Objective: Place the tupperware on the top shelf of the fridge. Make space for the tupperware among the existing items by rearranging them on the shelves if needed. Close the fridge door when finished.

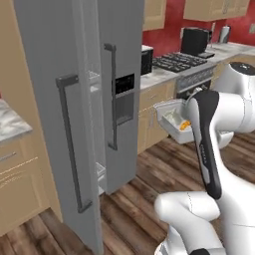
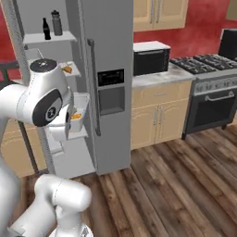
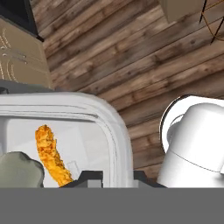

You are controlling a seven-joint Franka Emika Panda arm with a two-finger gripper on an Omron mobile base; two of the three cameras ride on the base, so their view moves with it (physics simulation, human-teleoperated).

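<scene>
My gripper (image 3: 116,177) is shut on the rim of the tupperware (image 3: 109,118), a translucent white box with an orange strip of food (image 3: 50,153) inside. The tupperware (image 1: 169,118) hangs tilted in the air to the right of the fridge (image 1: 122,89), partly behind my arm. The left fridge door (image 1: 50,124) stands open. From the right, the tupperware (image 2: 79,113) is in front of the open shelves. The top shelf (image 2: 51,38) carries a dark cola bottle (image 2: 46,28) and a grey sports bottle (image 2: 56,23). An orange piece (image 2: 67,69) lies one shelf lower.
The right fridge door (image 2: 109,83) is shut. To its right, a counter holds a black microwave (image 2: 150,58), and a stove (image 2: 208,69) stands beyond it. A marble counter (image 1: 10,124) lies left of the open door. Wooden floor (image 2: 176,185) is below.
</scene>
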